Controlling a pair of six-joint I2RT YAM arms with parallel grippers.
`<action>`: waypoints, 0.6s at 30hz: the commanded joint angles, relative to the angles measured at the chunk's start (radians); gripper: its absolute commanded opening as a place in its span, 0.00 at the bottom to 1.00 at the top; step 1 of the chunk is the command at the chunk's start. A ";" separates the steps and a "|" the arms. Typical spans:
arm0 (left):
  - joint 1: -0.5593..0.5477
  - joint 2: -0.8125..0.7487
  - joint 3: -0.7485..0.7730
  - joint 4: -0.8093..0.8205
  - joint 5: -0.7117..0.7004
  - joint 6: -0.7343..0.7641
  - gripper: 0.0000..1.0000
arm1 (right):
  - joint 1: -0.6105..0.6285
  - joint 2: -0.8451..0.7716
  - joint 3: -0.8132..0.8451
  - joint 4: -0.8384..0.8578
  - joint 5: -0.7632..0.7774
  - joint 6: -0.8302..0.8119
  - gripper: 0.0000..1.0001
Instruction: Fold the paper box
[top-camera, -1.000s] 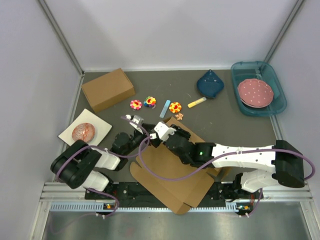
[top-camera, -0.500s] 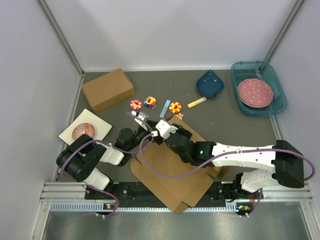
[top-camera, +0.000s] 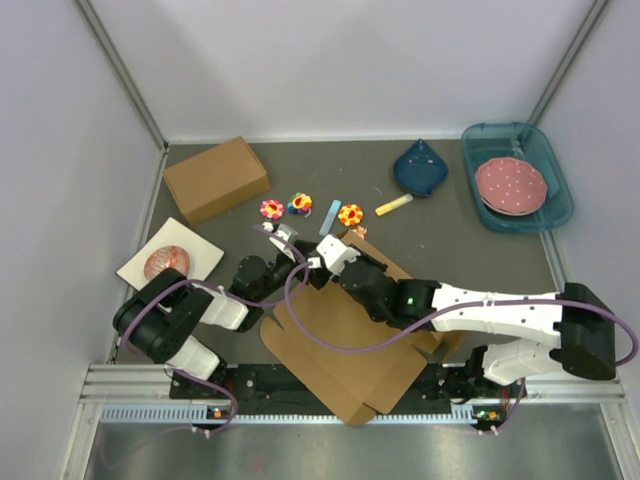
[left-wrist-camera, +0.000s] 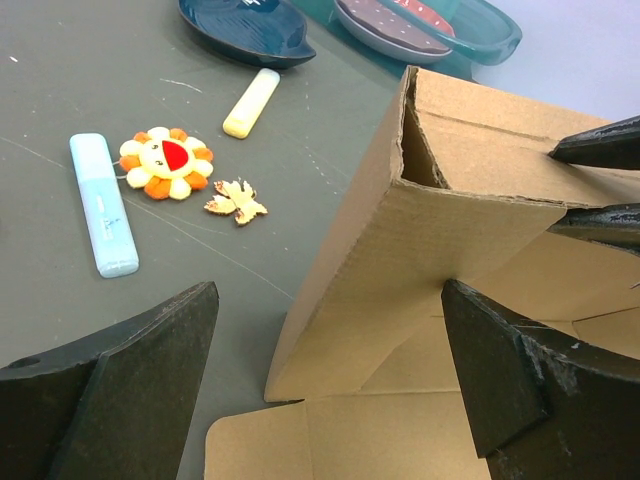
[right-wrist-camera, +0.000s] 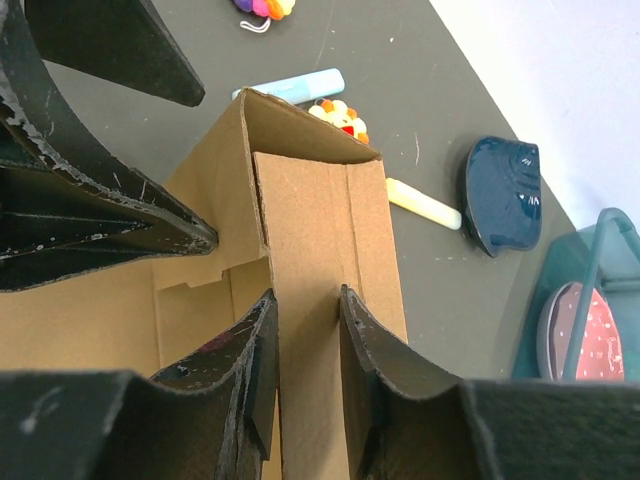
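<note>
The paper box is a brown cardboard mailer lying mostly flat at the near middle, with its far side wall folded upright. My right gripper is shut on that upright wall, one finger on each face. My left gripper is open at the wall's left corner. In the left wrist view its wide-spread jaws straddle the raised corner without touching it. My right fingertips show at that view's right edge.
A chunky brown box stands at the back left. A white card with a pink disc lies at the left. Flower toys, a blue marker and a yellow marker lie behind the mailer. Beyond are a dark blue dish and a teal tray.
My left gripper has moved right and forward to the raised wall's corner. My right gripper has closed on the wall and shifted slightly.
</note>
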 joint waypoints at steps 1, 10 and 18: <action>0.000 0.012 0.037 0.381 -0.027 0.008 0.99 | 0.001 -0.018 0.024 -0.082 -0.106 0.065 0.19; 0.000 0.022 0.037 0.383 -0.030 0.007 0.99 | 0.001 -0.039 0.041 -0.091 -0.124 0.080 0.16; -0.001 0.032 0.052 0.383 -0.024 0.003 0.99 | -0.003 -0.052 0.046 -0.094 -0.149 0.102 0.15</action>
